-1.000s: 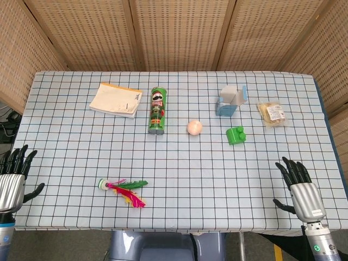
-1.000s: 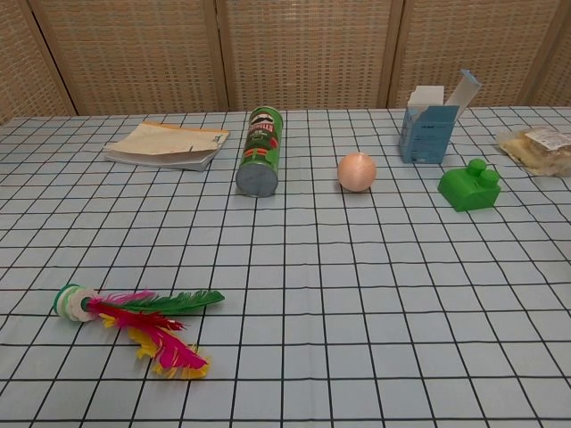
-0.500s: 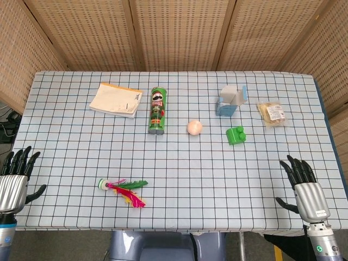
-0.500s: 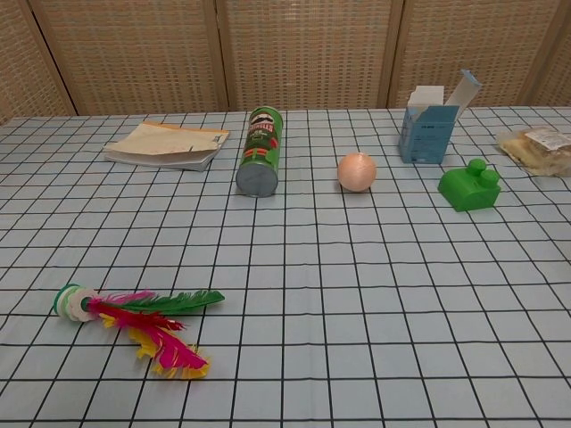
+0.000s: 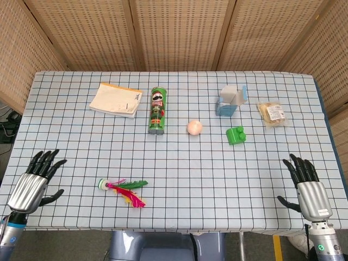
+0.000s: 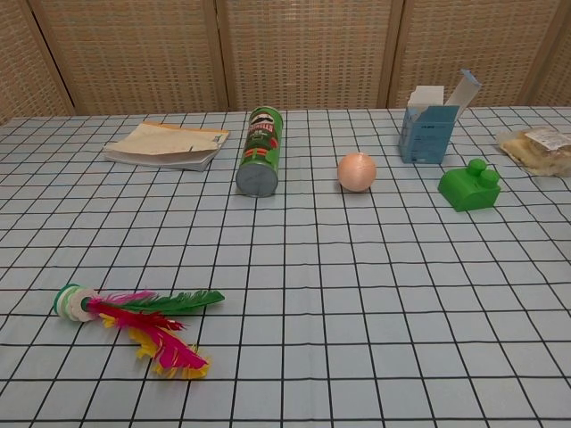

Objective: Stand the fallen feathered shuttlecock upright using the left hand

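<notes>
At the near left corner of the bench [image 5: 179, 163], the left hand [image 5: 33, 182] hovers with fingers [image 5: 50, 159] spread, released, holding and touching nothing. At the near right edge, the right hand [image 5: 307, 187] is likewise released, fingers splayed and empty. Only the head view shows either hand; the chest view shows neither.

The shuttlecock [image 5: 122, 190] lies on its side near the left front, right of the left hand and apart from it, white-and-green base [image 6: 71, 301] pointing left, feathers right. Farther back lie a green can [image 5: 157, 110], a peach ball [image 5: 194, 127], a green block [image 5: 236, 135], a notebook [image 5: 116, 100], a blue carton [image 5: 230, 101] and a wrapped snack [image 5: 272, 113].
</notes>
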